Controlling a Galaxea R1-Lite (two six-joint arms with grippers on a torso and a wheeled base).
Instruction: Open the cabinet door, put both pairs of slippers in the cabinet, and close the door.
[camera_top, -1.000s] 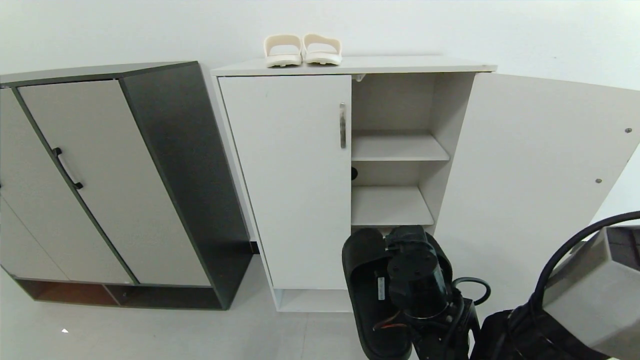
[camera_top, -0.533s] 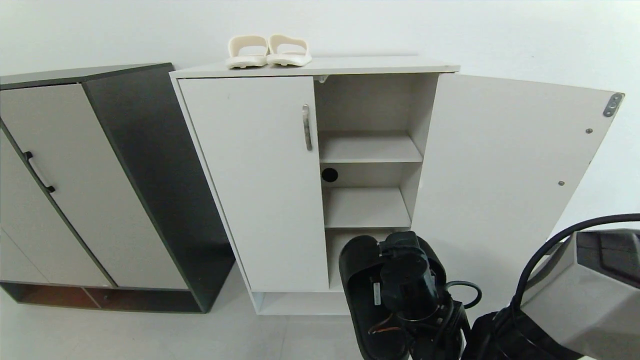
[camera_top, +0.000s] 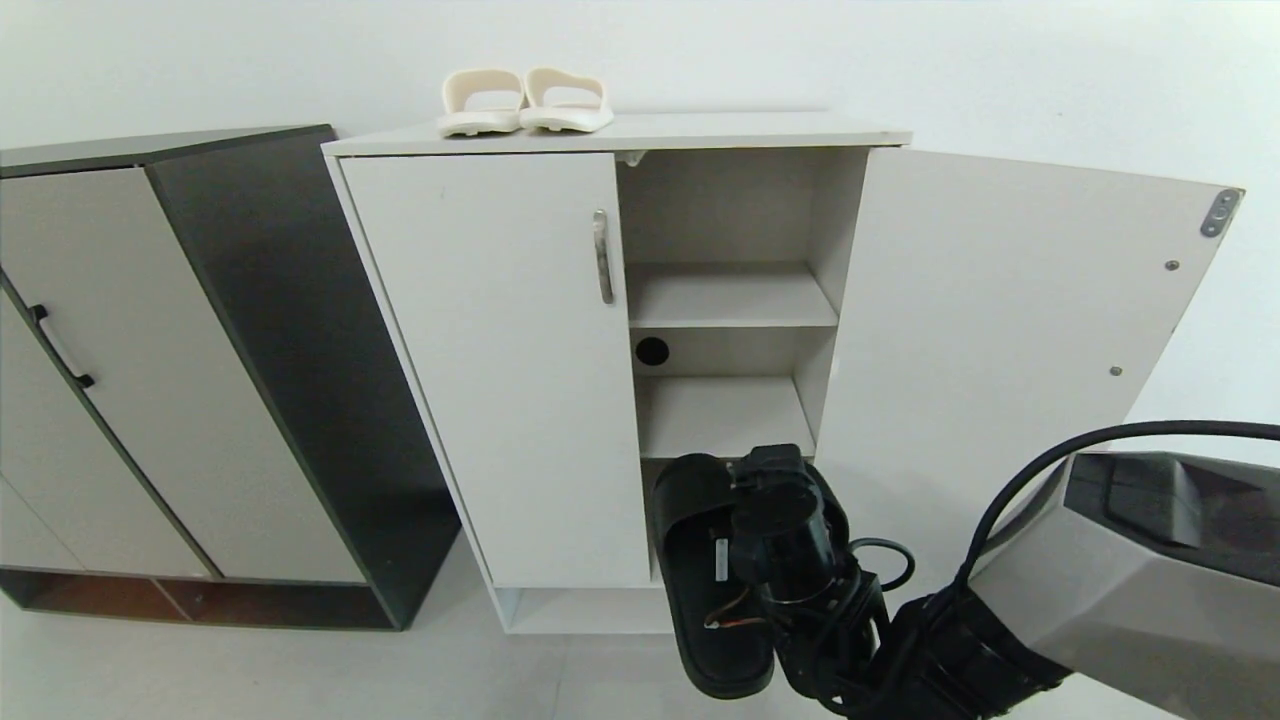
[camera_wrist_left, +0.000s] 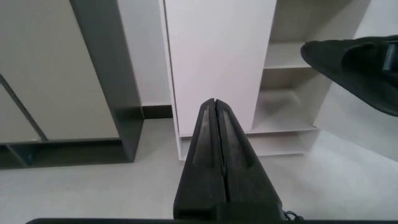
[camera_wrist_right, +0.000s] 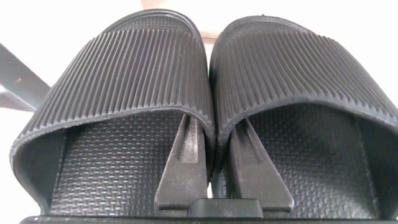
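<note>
The pair of black ribbed rubber slippers (camera_top: 690, 570) is held before the open side of the white wooden cabinet (camera_top: 500, 380), adjoining inner walls pinched by the right gripper (camera_wrist_right: 213, 134). Light, pliant handling is expected. The left gripper (camera_wrist_left: 215, 107) is closed, empty.

The right arm (camera_top: 1150, 590), lower right in the head view, has an angular grey shell with a glossy black inset. A thick black cable (camera_top: 1040, 455) arcs over it. Thinner black loops and a red wire (camera_top: 725, 610) sit by the round black wrist (camera_top: 785, 525). The left end effector (camera_wrist_left: 214, 106) has long, grooved black fingers. The right end effector (camera_wrist_right: 214, 127) has tapered black ones.
</note>
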